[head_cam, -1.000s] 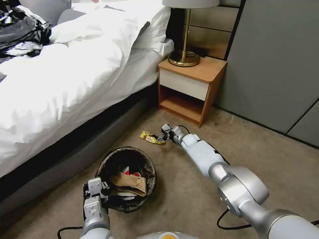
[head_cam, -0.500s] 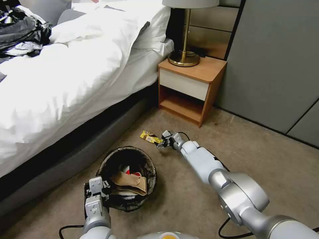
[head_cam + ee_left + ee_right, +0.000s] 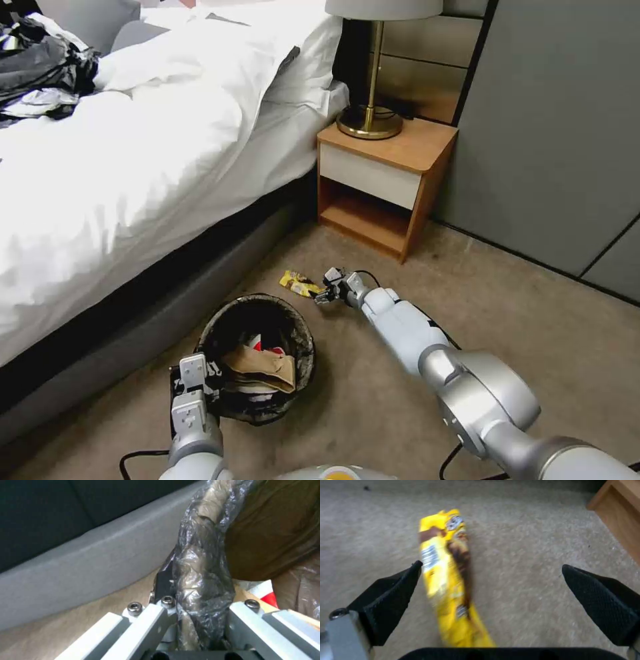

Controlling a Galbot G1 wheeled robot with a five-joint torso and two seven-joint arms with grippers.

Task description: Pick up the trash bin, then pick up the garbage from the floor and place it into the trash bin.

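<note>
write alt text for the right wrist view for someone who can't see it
A yellow snack wrapper lies on beige carpet between the two spread black fingers of the open right hand, nearer one finger and touching neither. A corner of a wooden nightstand shows at the edge.

I'm seeing the yellow wrapper [image 3: 448,580] blurring in the right wrist view, its print unreadable and its near end slipping behind the black base of the right claw [image 3: 493,592]. In the head view, the left claw [image 3: 200,393] is covering part of the bin [image 3: 257,360] rim, and the bag is hiding the bin's wall. The lamp [image 3: 373,67] shade is getting cut off by the top edge. In the left wrist view, the bag is hiding the bin's rim between the fingers [image 3: 146,627].
</note>
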